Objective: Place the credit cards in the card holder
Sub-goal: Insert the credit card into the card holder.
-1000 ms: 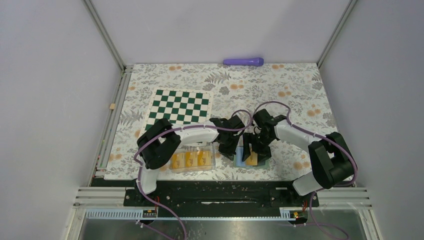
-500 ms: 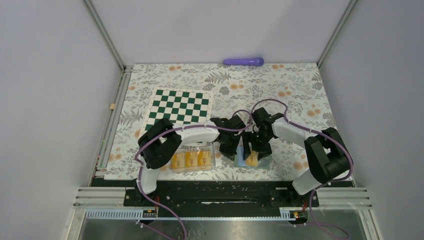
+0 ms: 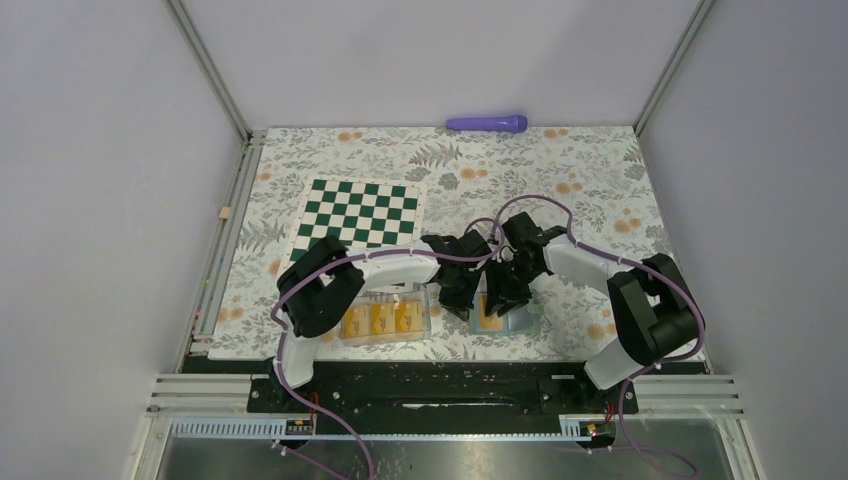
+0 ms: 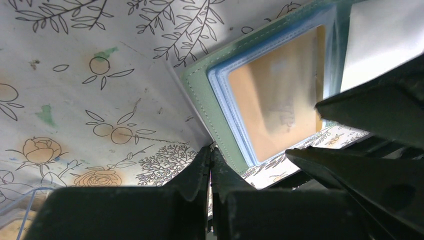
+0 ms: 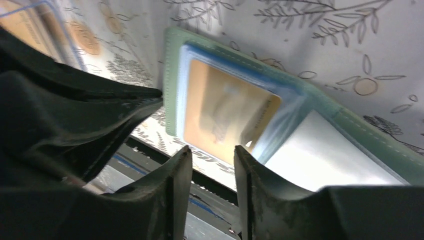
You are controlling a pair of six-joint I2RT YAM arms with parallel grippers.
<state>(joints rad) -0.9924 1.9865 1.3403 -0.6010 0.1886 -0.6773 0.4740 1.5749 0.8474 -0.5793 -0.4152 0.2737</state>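
Note:
The sage-green card holder [image 3: 524, 322] lies open near the table's front edge, light blue inside. One orange credit card [image 4: 275, 105] sits in its clear pocket [image 5: 225, 117]. My left gripper [image 4: 210, 152] is shut, its tips resting at the holder's green edge [image 4: 210, 105]. My right gripper [image 5: 212, 152] hovers over the holder's near side, jaws partly open with nothing between them. Three more credit cards [image 3: 383, 318] lie in the clear box to the left. From above, both grippers [image 3: 458, 298] [image 3: 500, 292] crowd over the holder and hide part of it.
The clear plastic box [image 3: 425, 300] stands just left of the left gripper. A green-and-white chessboard mat [image 3: 362, 212] lies behind it, and a purple object [image 3: 487, 123] rests at the far wall. The black rail [image 3: 430, 385] marks the table's near edge.
The right gripper's jaws have narrowed and it has shifted slightly toward the back over the holder. The orange card now lies flat inside the pocket. The left gripper has stayed put.

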